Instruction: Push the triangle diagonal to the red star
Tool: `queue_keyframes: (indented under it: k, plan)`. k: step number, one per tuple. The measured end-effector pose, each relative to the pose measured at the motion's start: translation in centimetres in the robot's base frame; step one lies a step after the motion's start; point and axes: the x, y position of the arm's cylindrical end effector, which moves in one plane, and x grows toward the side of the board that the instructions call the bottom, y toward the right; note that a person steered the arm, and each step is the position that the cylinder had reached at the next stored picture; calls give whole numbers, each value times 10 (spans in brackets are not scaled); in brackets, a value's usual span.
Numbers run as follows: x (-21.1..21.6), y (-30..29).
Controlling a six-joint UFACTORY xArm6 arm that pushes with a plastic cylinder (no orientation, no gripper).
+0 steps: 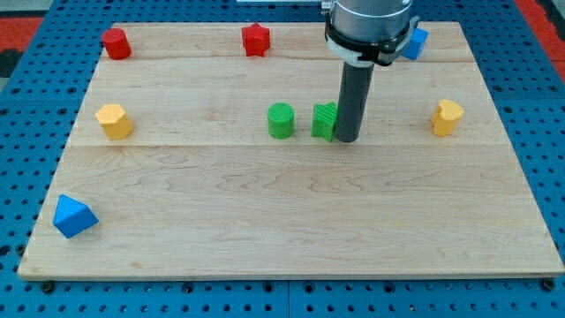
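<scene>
Nearest the view's bottom, a blue triangle point(72, 217) is sitting at the left corner of the wooden counter point(291, 221), well apart from every other block. Far up the board, the red star point(255, 40) is lying along the top edge, slightly left of centre, with a red cylinder point(116, 43) resting near the top left corner. A yellow block point(114, 121) is sitting at the left edge in the middle row, and another yellow block point(447, 117) is sitting at the right edge. Between them, a green cylinder point(281, 121) is standing just beside a green block point(325, 121) whose shape is partly hidden by the rod. My tip point(346, 140) is touching that green block's right side, near the board's centre. A blue block point(415, 42) is peeking out behind the arm at the top right. No pincer is showing: the arm is ending in the plain rod.
</scene>
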Motion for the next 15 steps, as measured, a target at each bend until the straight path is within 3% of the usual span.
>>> queue_keyframes:
  k: [1,4,6,7,9,10,11,12,14,15]
  plan:
    - [54,-13]
    - [116,-258]
    - [174,-383]
    - [158,-384]
    - [67,-326]
    - [51,-330]
    - [58,-384]
    - [77,-384]
    - [122,-322]
    - [107,-261]
